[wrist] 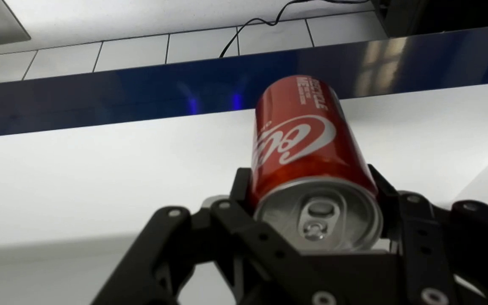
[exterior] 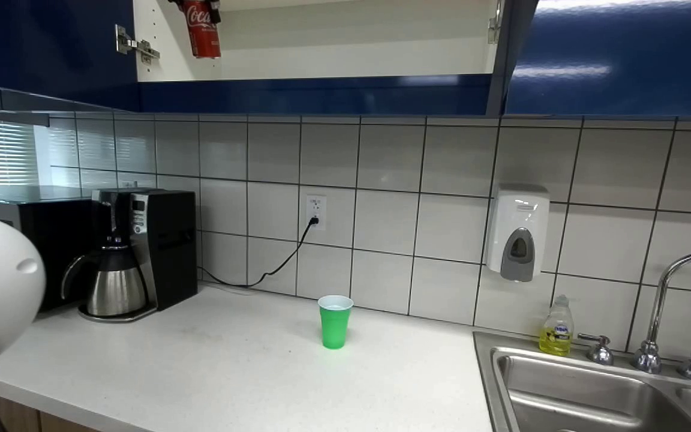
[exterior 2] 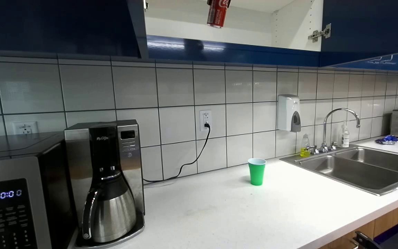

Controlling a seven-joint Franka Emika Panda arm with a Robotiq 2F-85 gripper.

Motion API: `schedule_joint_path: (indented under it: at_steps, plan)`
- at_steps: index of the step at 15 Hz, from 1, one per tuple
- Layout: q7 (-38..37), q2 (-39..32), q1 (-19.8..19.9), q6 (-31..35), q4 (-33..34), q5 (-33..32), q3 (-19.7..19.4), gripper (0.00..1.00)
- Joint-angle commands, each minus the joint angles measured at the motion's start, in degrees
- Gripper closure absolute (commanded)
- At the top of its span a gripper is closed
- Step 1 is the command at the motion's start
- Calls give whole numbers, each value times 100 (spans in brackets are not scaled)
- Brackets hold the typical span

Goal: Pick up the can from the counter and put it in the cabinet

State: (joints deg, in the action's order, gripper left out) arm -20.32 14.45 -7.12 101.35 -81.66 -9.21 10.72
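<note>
The red can (exterior: 204,39) hangs slightly tilted at the top of both exterior views (exterior 2: 217,15), in front of the pale interior of the open cabinet (exterior: 315,95). My gripper (wrist: 311,186) is shut on the can near its silvery top, one finger on each side. In the wrist view the can (wrist: 297,135) points away, its bottom end over the blue front edge of the cabinet (wrist: 121,99). Its bottom is above that edge in the exterior views. I cannot tell how far inside the opening it is. The white counter (exterior: 249,372) lies well below.
A green cup (exterior: 335,327) stands on the counter. A coffee maker (exterior 2: 130,183) and a microwave (exterior 2: 9,204) are at one end, a steel sink (exterior: 567,396) at the other. An open blue door (exterior 2: 368,31) is beside the opening. A soap dispenser (exterior: 519,234) is on the wall.
</note>
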Motion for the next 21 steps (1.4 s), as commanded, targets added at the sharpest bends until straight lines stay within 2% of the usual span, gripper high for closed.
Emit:
schedule_joint_path:
  at_steps: [1,10,21]
  plan:
    - [-185,-355,143,33,502,-202,125,61]
    - [-350,-950,54,79,933,-307,-7,61]
    - [-428,-1518,5,-500,1602,-326,-59,61]
